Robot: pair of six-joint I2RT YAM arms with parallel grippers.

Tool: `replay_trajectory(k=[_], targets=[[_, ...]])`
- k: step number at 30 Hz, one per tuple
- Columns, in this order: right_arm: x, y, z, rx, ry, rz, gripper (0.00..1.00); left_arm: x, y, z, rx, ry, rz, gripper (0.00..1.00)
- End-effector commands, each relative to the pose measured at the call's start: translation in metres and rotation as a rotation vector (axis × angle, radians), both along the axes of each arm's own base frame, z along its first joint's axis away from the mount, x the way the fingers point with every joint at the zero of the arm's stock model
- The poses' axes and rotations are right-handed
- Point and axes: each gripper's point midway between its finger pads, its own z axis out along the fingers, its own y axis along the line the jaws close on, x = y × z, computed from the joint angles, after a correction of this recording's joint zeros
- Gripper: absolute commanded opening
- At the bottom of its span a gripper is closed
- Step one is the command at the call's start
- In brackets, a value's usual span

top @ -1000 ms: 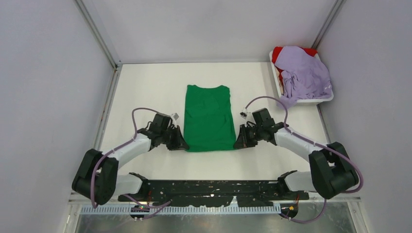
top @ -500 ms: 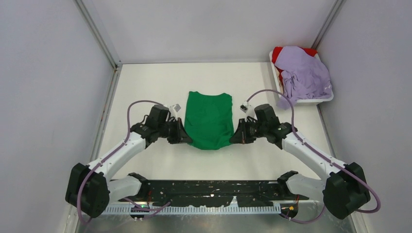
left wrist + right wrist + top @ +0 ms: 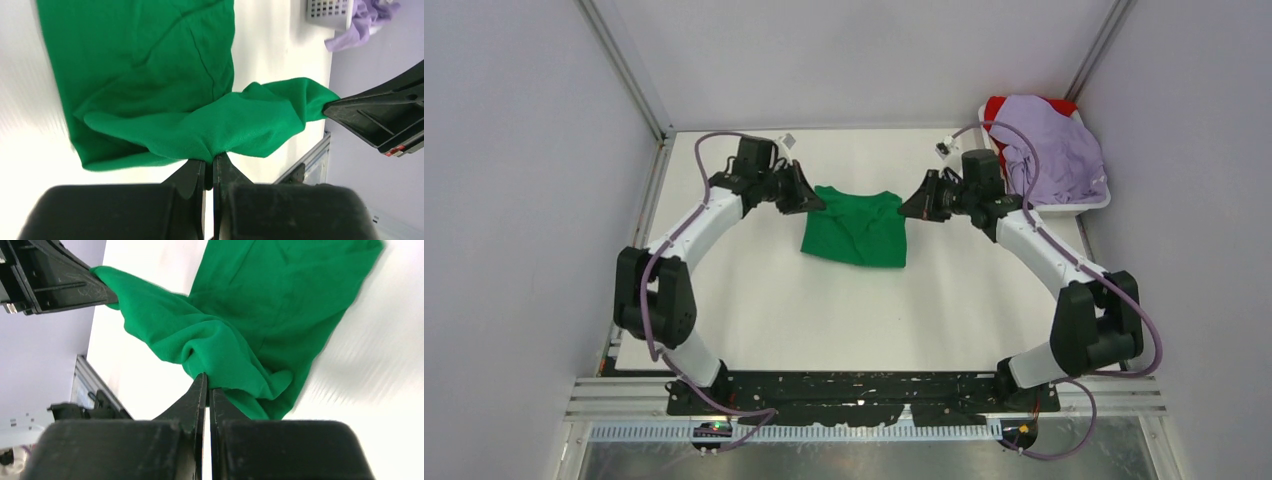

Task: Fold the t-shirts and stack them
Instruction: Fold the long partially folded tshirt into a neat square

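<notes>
The green t-shirt lies mid-table, its near hem lifted and carried over toward its far end. My left gripper is shut on the hem's left corner, and in the left wrist view the green t-shirt bunches at my left gripper. On the hem's right corner my right gripper is shut too. The right wrist view has the green t-shirt pinched in my right gripper. A lavender t-shirt lies heaped over a red t-shirt at the back right.
A white tray at the back right corner holds the lavender and red shirts. A metal frame rail runs along the left wall. White table stretches between the shirt and the arm bases.
Both grippers have carried the green shirt's near hem away from the bases toward its collar end, doubling the shirt over to about half its former length.
</notes>
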Motion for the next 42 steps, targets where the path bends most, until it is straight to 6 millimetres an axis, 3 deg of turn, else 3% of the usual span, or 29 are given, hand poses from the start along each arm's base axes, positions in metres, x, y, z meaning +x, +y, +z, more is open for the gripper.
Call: replay_trajectory(k=[1,7,11,18,20,21,22,23,24,27,30,32,35,37,42], targets=[[0.046,-0.007,0.017,0.023,-0.068,-0.037,0.05,0.039,0.000,0.009,-0.003,-0.029,-0.007,0.00],[0.092,-0.012,0.001,0.042,-0.040,-0.061,0.05,0.084,0.005,0.001,0.036,-0.016,0.030,0.00],[0.121,-0.013,-0.013,0.023,-0.037,-0.081,0.05,0.103,0.003,-0.023,0.045,0.045,0.024,0.00],[0.165,-0.028,-0.049,-0.025,0.010,-0.161,0.05,0.142,0.000,-0.049,0.025,0.065,0.063,0.16],[0.175,-0.029,-0.057,-0.027,0.026,-0.163,0.09,0.154,-0.002,-0.052,0.008,0.065,0.073,0.31],[0.185,-0.028,-0.059,-0.026,0.026,-0.160,0.17,0.159,-0.002,-0.052,-0.002,0.067,0.083,0.38],[0.185,-0.028,-0.061,-0.030,0.046,-0.154,0.25,0.163,-0.003,-0.049,-0.020,0.067,0.086,0.54],[0.195,-0.028,-0.058,-0.036,0.032,-0.149,0.49,0.167,-0.003,-0.043,-0.038,0.060,0.086,0.86],[0.193,-0.029,-0.058,-0.048,0.053,-0.147,0.60,0.170,-0.004,-0.035,-0.047,0.042,0.086,0.98],[0.192,-0.033,-0.036,-0.071,0.013,-0.155,0.99,0.172,-0.006,0.000,-0.077,-0.041,0.076,1.00],[0.177,-0.034,-0.024,-0.066,-0.004,-0.165,0.96,0.164,-0.022,0.022,-0.133,-0.104,0.035,1.00],[0.160,-0.026,-0.021,-0.031,-0.010,-0.142,0.95,0.154,-0.037,0.025,-0.151,-0.114,-0.016,1.00],[0.128,0.004,-0.021,0.055,0.002,-0.035,0.95,0.146,-0.055,0.014,-0.137,-0.093,-0.060,1.00],[0.119,0.021,-0.023,0.106,0.012,0.016,0.95,0.148,-0.061,0.001,-0.141,-0.050,-0.058,1.00],[0.131,0.037,-0.040,0.156,0.073,0.017,0.95,0.159,-0.060,-0.029,-0.097,0.022,-0.029,1.00]])
